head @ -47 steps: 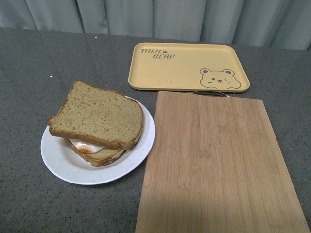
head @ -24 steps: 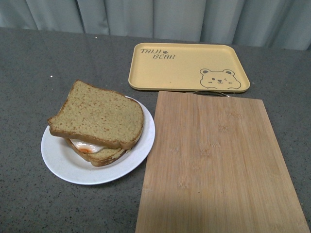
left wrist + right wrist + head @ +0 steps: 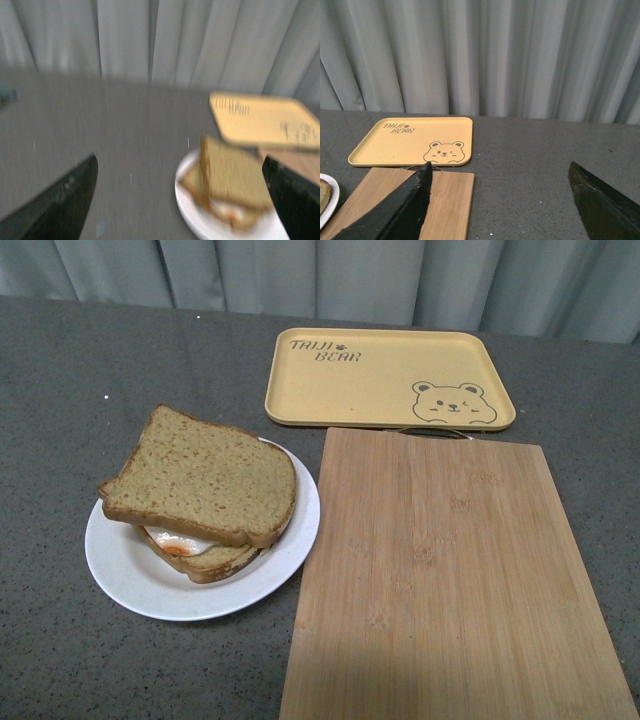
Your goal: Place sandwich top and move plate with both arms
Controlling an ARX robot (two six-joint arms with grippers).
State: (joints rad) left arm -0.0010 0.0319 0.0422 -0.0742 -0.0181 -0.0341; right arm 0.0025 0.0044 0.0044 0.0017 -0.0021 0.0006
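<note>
Front view, largest thing first: grey table point(image 3: 60, 360), carrying all the rest. Next in size, bamboo board point(image 3: 450, 580), taken as the landmark. Just beyond the far edge of the board, yellow bear tray point(image 3: 380, 380). Just beside the left edge of the board, white plate point(image 3: 130, 580). Resting on that plate, left of the board, sandwich top point(image 3: 205, 480), lying a little askew over egg slice point(image 3: 200, 558), with some white and orange egg peeping out below.

Visible in the wrist views only: left gripper point(image 3: 179, 161), fingers spread wide and holding nothing, raised on the plate side of the board, in a blurred picture. Right gripper point(image 3: 500, 165), spread wide too and holding nothing, apparently on the side of the board away from the plate.

Judged from this: first part done, bread placed on the sandwich. Left to do: bringing both grippers to opposite rims of the plate, closing, lifting it level and moving it. Destination not told; perhaps the board or the tray.
</note>
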